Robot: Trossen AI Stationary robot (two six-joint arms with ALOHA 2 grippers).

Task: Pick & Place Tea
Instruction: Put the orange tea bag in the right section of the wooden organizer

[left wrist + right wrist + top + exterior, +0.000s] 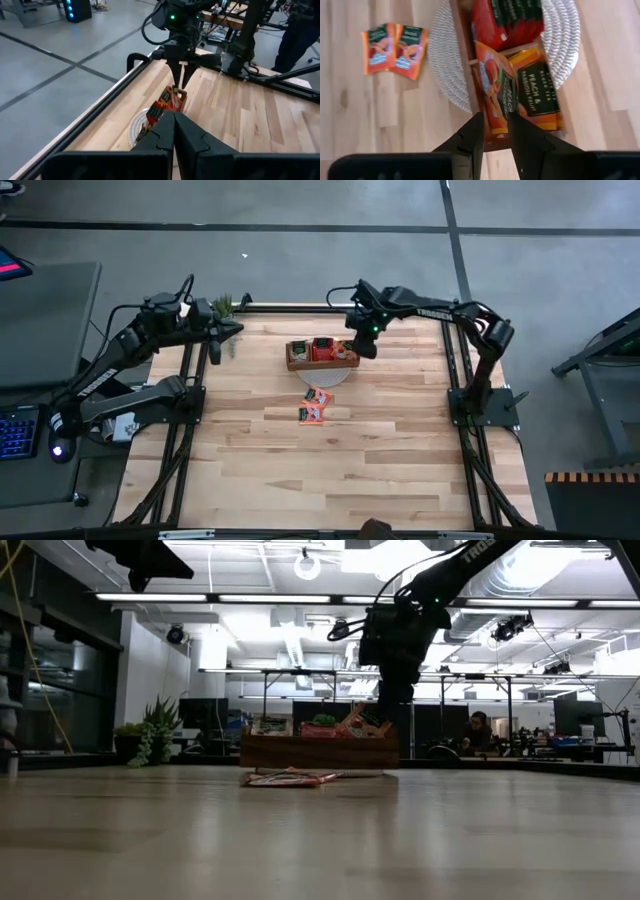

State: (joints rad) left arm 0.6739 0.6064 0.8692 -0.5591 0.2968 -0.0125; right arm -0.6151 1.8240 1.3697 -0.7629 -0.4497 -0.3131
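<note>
The brown wooden tray [296,358] stands on a round white woven mat [445,55] near the table's far edge. It holds red sachets [505,20] and orange peach sachets [535,85]. Two orange sachets [314,406] lie flat on the table just in front of it. My right gripper [495,131] hangs over the tray's right compartment, part open at one orange sachet [492,90]. My left gripper [174,131] is shut and holds nothing, and it hovers above the table's far left corner. My right gripper holds its two fingers apart at the orange sachet's upper edge [495,120]. The fingers come from above, pointing down. The sachet stands tilted in the tray's right compartment, its lower part still among the other sachets there.
A small green plant [222,308] stands at the far left corner near my left gripper. Black rails [455,380] run along the table's sides. Bare wood fills the near half of the table [330,470]. A person sits at a desk in the room beyond [478,732].
</note>
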